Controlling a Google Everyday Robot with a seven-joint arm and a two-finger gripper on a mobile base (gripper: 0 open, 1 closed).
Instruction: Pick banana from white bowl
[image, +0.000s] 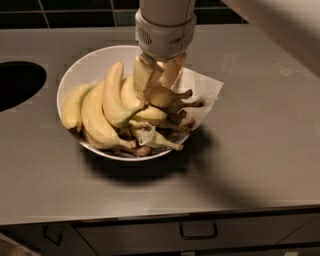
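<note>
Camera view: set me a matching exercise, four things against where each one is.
1 gripper
2 white bowl
3 drawer handle
4 dark round hole

A at the counter's left edge
B under the counter's front
C mid-counter, full of bananas
D in among the bananas

Pairs: 1-D, 2-C, 3-B, 4-A

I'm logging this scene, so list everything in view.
bananas: about ten, yellow with brown stems, piled in the bowl
bowl: one, white, on the counter
paper: one, white, under the bananas, sticking out past the bowl's right rim
counter: one, grey
hole: one, dark, round, in the counter at left
drawer handles: two, dark, below the counter's front edge
arm: one, pale, above the bowl
gripper: one, cream, down among the bananas
</note>
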